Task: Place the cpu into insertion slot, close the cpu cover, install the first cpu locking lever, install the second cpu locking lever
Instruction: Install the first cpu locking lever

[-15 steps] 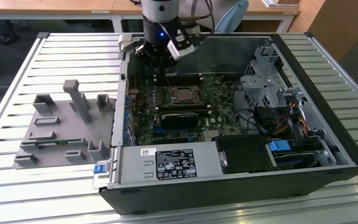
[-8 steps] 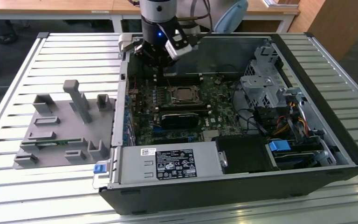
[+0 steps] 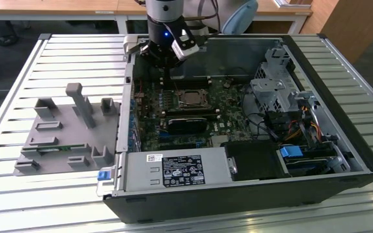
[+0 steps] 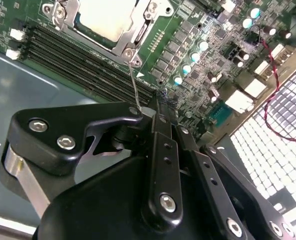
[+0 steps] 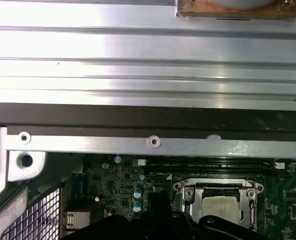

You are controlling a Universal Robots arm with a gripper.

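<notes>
A slatted silver metal bench (image 3: pixel 57 53), with wooden desks (image 3: pixel 76 7) behind it, carries an open black computer case (image 3: pixel 238 194) beside a grey plastic fixture (image 3: pixel 63 131). On the case's green circuit board (image 3: pixel 228 121), the small silvery square cpu (image 4: pixel 105 17) lies framed by the silver metal cpu cover (image 4: pixel 135 37). The black claw (image 4: pixel 160 100) hangs near it, fingers drawn together, with a thin wire locking lever (image 4: pixel 134 85) running from the cover to their tips.

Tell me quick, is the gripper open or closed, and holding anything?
Gripper: shut, tips at the wire locking lever; whether it grips it cannot be told.
</notes>
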